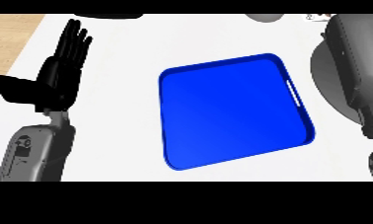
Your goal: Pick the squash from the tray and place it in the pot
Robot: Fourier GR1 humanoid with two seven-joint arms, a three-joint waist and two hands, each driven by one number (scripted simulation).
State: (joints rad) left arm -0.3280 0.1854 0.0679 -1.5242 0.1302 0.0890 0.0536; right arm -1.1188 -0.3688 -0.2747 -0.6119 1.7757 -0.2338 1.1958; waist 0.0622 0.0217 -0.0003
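Observation:
The blue tray (233,112) lies in the middle of the white counter with nothing on it. I see no squash anywhere. The grey pot (326,77) shows at the right edge, largely covered by my right forearm (351,55), which hangs over it. Of my right hand only small black parts (368,130) show at the view's right border, and what it holds is hidden. My left hand (59,77) rests open at the left with its fingers pointing up, well away from the tray.
A dark flat object (109,16) and a grey round object (264,18) sit at the counter's far edge. The counter's left edge runs diagonally past a wooden surface (18,33). White counter lies between my left hand and the tray.

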